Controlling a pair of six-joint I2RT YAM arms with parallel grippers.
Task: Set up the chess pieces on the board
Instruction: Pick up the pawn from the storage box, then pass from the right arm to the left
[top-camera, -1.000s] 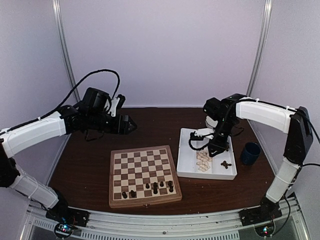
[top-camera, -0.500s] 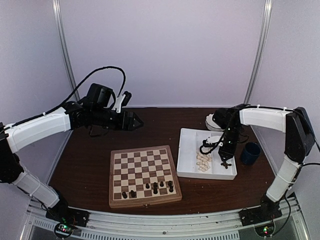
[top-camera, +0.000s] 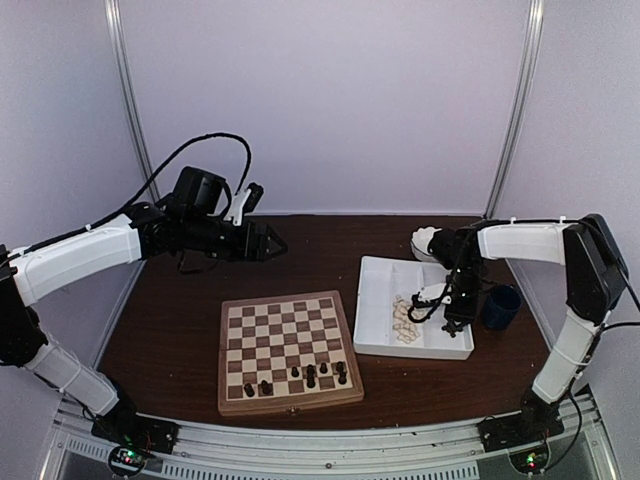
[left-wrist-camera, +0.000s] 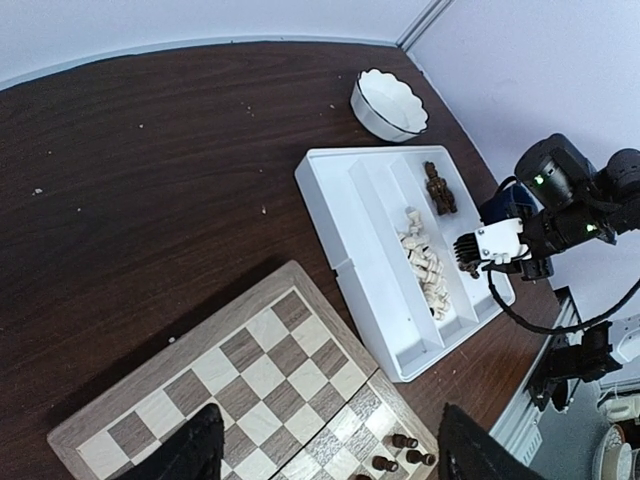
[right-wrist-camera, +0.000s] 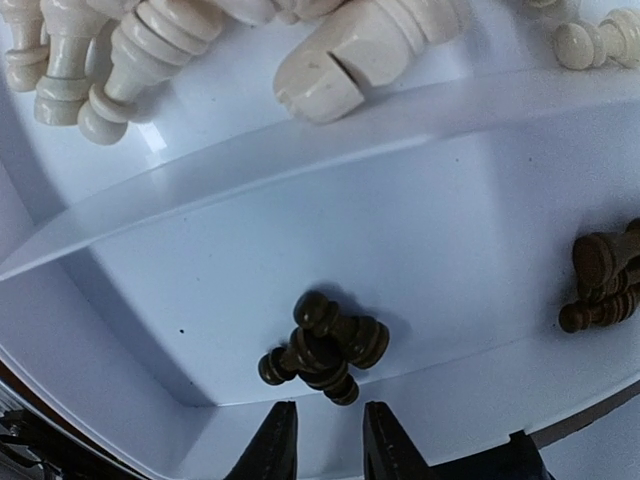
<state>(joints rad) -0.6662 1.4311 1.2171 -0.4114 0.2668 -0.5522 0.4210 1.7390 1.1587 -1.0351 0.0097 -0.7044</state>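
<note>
While my right gripper (right-wrist-camera: 323, 452) hovers over the end compartment of the tray (right-wrist-camera: 450, 230), fingers slightly apart and empty, I should centre on one of the heaped dark chess pieces (right-wrist-camera: 325, 347), not several. My left gripper (top-camera: 272, 243), spread wide, hangs well off the tray.

So the left arm (top-camera: 80, 255) is stretched out high and roughly level, reaching in toward the middle. The left gripper (top-camera: 262, 243) faces right with its fingers (left-wrist-camera: 195, 450) spread wide, nothing between them. The right arm (top-camera: 525, 240) climbs from its base, bends and runs left. Its wrist is dropped, so the right gripper (top-camera: 452, 325) points straight down, fingers (right-wrist-camera: 275, 445) just a narrow gap apart, empty.
</note>
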